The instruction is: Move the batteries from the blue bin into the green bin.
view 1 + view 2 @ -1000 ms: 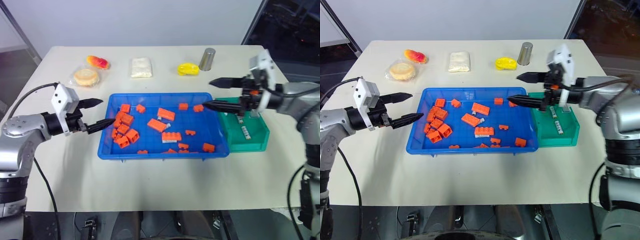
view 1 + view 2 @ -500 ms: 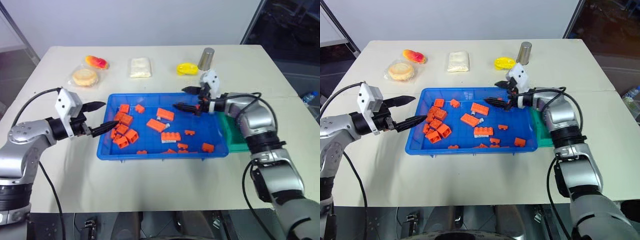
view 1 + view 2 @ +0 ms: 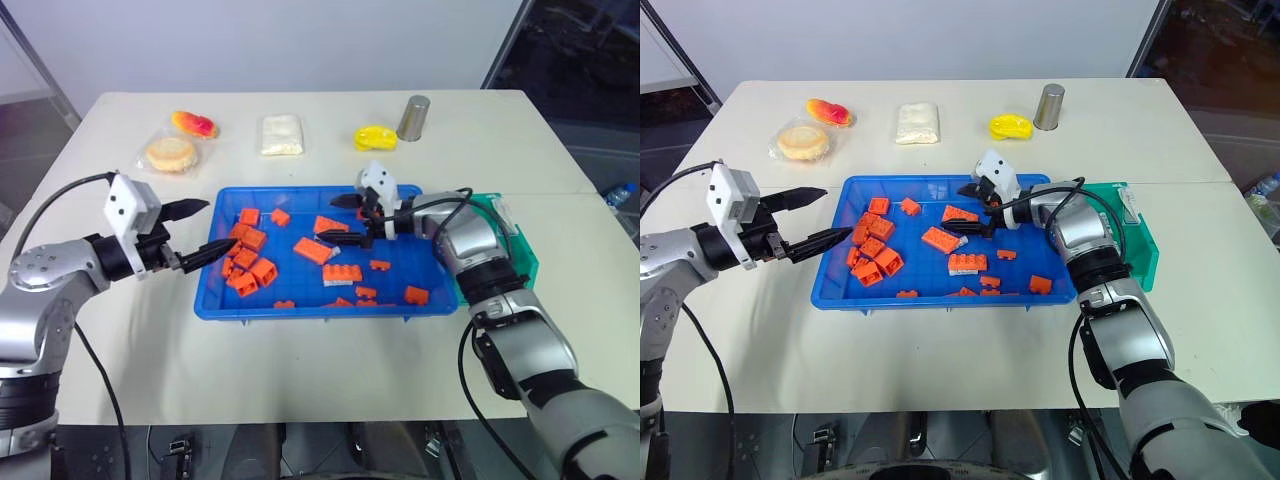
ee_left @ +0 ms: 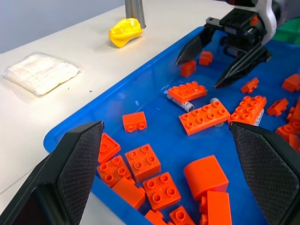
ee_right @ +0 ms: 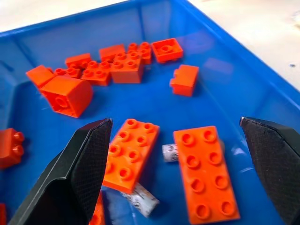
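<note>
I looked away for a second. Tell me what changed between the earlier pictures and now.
The right gripper swung from over the green bin leftward and down into the blue bin, jaws open and empty, now hovering by the orange bricks hiding the batteries. Nothing was grabbed or dropped. The left gripper stayed at the blue bin's left edge, open; bricks and batteries unmoved.

Even, bright overhead light falls on the pale counter, with soft short shadows under the bricks. The blue bin floor shows faint glare patches. Head views are sharp (dark at the corners); wrist views blur toward far edges.
</note>
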`<action>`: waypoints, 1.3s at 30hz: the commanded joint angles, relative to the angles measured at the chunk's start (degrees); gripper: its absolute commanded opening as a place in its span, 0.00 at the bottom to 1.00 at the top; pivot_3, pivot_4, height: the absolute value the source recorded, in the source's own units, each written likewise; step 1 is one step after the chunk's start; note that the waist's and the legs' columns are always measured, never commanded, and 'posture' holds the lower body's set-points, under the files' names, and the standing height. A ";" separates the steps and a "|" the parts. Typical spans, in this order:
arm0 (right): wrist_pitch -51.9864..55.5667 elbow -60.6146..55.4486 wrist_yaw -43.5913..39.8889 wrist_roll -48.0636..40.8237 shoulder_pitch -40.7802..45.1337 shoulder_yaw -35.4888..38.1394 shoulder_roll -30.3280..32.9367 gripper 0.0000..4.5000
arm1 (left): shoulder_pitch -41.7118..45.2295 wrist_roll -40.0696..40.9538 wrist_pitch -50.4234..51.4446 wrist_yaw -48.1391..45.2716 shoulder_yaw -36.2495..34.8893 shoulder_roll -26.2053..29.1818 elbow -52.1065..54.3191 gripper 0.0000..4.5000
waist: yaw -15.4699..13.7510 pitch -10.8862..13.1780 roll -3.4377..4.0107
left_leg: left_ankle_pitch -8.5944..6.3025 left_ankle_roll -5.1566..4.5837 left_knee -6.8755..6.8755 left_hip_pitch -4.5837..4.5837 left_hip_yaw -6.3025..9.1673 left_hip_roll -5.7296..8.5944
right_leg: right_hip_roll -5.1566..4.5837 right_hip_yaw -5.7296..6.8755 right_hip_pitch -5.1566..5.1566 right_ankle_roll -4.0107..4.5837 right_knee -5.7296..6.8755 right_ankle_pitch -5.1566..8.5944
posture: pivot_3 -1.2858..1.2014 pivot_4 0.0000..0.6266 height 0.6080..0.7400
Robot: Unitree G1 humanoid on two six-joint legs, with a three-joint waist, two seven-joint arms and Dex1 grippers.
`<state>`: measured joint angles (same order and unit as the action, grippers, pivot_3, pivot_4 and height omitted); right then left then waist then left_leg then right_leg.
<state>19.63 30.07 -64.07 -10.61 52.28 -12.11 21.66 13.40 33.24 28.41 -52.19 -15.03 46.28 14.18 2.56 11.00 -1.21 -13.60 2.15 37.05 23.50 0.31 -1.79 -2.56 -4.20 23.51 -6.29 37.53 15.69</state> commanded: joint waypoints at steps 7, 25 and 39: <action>4.01 -9.60 1.38 -0.46 -3.12 -0.42 -1.72 0.99 | 0.09 0.69 -0.42 1.08 -1.82 0.16 1.52 1.00 | -0.05 0.00 0.00 | 0.00 0.00 0.01 0.00 0.02 0.00 | 0.00 0.03 -0.01 0.00 0.00 0.00 | 0.52 0.24 1.00; 9.53 -11.59 5.63 4.12 -4.30 -5.60 -2.75 0.99 | 0.73 -0.49 -2.20 1.65 -1.33 -0.49 -0.10 1.00 | 0.00 0.00 0.00 | 0.00 0.00 0.00 0.00 0.03 0.01 | 0.01 0.03 0.00 0.00 0.00 0.00 | 0.52 0.24 1.00; 8.86 -11.08 5.33 5.45 -4.84 -6.85 -3.18 0.16 | 0.44 -0.51 -2.95 1.98 -1.64 -0.36 -0.36 1.00 | 0.00 0.00 0.00 | 0.00 0.00 0.00 0.00 0.03 0.01 | 0.01 0.03 0.00 0.00 -0.01 0.00 | 0.52 0.24 1.00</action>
<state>29.33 19.55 -58.84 -5.27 46.64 -19.16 18.98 13.65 32.95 26.62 -50.35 -15.03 45.76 13.50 2.56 11.00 -1.21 -13.60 2.15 37.05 23.50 0.33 -1.78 -2.55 -4.17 23.50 -6.29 37.53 15.69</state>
